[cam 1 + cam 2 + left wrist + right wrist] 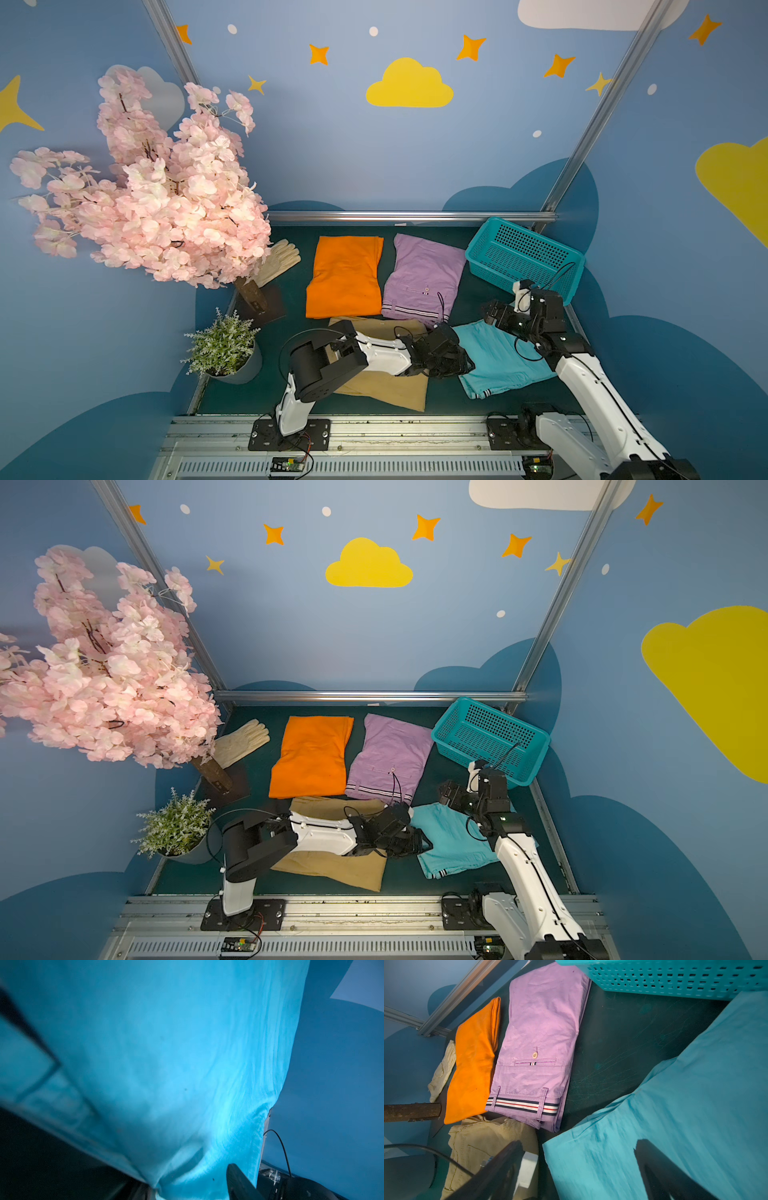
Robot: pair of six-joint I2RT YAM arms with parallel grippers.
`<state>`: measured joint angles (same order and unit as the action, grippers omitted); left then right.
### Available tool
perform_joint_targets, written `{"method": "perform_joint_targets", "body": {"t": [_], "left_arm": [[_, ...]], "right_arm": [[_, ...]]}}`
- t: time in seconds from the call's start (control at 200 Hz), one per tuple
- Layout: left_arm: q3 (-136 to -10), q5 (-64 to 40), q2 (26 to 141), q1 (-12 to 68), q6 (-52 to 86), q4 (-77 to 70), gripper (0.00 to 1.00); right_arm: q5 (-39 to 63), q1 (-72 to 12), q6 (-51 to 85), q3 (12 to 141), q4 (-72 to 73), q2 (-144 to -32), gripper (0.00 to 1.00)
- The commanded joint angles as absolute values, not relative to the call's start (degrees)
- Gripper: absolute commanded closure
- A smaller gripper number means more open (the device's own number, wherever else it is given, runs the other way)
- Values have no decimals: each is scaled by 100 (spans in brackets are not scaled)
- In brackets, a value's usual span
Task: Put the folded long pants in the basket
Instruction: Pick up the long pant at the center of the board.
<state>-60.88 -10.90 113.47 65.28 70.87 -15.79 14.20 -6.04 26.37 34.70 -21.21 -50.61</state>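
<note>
On the dark green desk (469,299), the orange pants (345,276) lie near the far edge, just beside the lilac pants (422,276). The khaki pants (386,386) lie by the near edge. The left gripper (461,365) sits at the left edge of the turquoise pants (498,361); I cannot tell whether it grips them. The right gripper (490,313) hangs wide open over their far edge. The basket (536,270) sits in the far right corner.
</note>
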Motion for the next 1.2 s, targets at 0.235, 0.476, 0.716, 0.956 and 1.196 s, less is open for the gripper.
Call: {"method": "perform_joint_targets", "body": {"t": [0.235,0.476,0.716,0.956,1.196], "left_arm": [[-6463,-885,11341,6495,6417,-840,73],[-6866,-666,10832,6360,5673,536,98],[-6680,-975,9911,5921,4945,1898,98],[-5656,-1020,8314,4836,4397,3125,98],[-4855,-1602,7536,3672,4046,3284,98]], "right_arm": [[1266,-563,2687,3280,-2119,-4808,9],[1425,-519,2715,3270,-2029,-4938,9],[1819,-518,2672,3405,-2053,-5094,10],[2330,-516,2489,3640,-2274,-5477,12],[1754,-331,2589,3766,-2706,-5935,14]]}}
